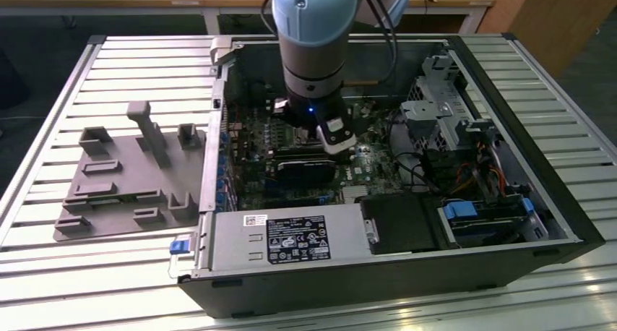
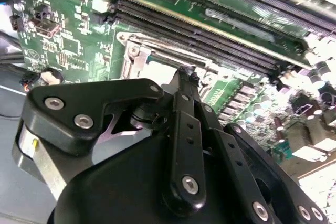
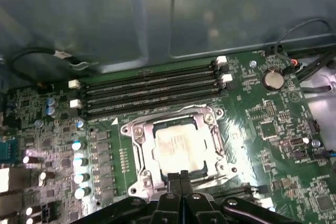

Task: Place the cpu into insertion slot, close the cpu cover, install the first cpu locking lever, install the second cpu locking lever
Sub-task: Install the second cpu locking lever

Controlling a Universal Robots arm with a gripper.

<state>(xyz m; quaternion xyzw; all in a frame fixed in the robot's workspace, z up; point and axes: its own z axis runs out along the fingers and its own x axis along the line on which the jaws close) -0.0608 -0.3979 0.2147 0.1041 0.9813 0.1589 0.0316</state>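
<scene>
The arm (image 1: 311, 49) is down inside the open case (image 1: 386, 222), centre of the exterior view, with the claw (image 3: 181, 176) poised right at the near edge of the socket. In the first wrist view the cpu (image 3: 177, 144) sits pale and square in the middle of the frame, already lying in its slot, and the cover (image 3: 140, 145) lies flat around it, its silvery frame ringing the chip. So placing and closing look done; the step in hand appears to be a locking lever. Which lever, and whether either is latched, cannot be told from here.

The claw's two fingertips are pressed together, no gap showing between them, and nothing is visibly held. In the second wrist view the same black fingers (image 2: 181, 103) point at the socket's frame, lower centre, with the memory slots (image 2: 210, 35) running across the upper half.

The next move likely calls for a careful push with the closed tips: catch the thin lever wire, press it down and sideways under its hook, without scraping the board (image 3: 273, 129). The grey fixture (image 1: 126, 179) rests on the worktop (image 1: 58, 273) at the left of the exterior view.
</scene>
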